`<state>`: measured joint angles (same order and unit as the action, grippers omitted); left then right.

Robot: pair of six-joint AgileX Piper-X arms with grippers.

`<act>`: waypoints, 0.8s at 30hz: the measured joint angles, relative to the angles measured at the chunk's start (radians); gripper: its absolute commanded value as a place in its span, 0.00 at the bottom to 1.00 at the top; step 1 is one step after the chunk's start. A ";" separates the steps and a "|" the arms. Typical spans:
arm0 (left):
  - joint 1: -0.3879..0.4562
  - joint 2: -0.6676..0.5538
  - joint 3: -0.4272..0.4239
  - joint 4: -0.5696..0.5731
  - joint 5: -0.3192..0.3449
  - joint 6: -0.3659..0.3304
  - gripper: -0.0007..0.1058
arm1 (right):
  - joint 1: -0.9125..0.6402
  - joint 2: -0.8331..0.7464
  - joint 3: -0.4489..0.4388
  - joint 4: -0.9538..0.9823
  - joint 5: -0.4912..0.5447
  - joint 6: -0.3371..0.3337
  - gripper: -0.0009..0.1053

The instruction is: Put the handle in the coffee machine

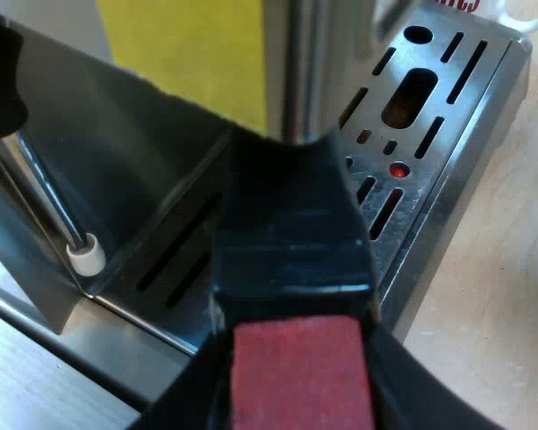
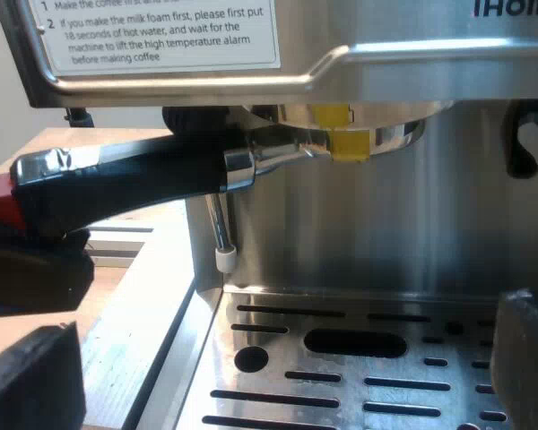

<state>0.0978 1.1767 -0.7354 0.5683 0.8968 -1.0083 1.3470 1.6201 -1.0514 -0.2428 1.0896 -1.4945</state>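
Red end [image 1: 300,372] of the handle [image 1: 291,242] sits pinched in my left claw [image 1: 296,390], its fingers closed against the sides. From my right wrist I see the holder's metal head [image 2: 341,134] up under the espresso machine [image 2: 394,224] at the brew head, with the handle reaching out above the steam wand [image 2: 219,228] and the drip tray [image 2: 359,358]. My right claw [image 2: 278,372] hangs wide open and empty over that tray. I judge the holder seated but perhaps not locked. Gripping only the tip, I could slip off as I turn it. The head could then drop, or a low swing could knock the wand.
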 measured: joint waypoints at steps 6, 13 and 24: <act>0.001 0.000 -0.002 0.007 0.000 0.000 0.01 | -0.006 0.000 0.000 -0.002 0.000 0.000 0.88; 0.001 0.000 -0.002 0.007 0.000 0.000 0.01 | -0.062 0.000 0.000 -0.002 -0.021 -0.008 0.84; 0.001 0.000 -0.002 0.007 0.000 0.000 0.01 | -0.151 0.073 0.000 -0.031 -0.230 -0.063 0.47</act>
<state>0.0984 1.1767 -0.7377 0.5749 0.8968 -1.0084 1.1959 1.6936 -1.0514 -0.2735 0.8600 -1.5573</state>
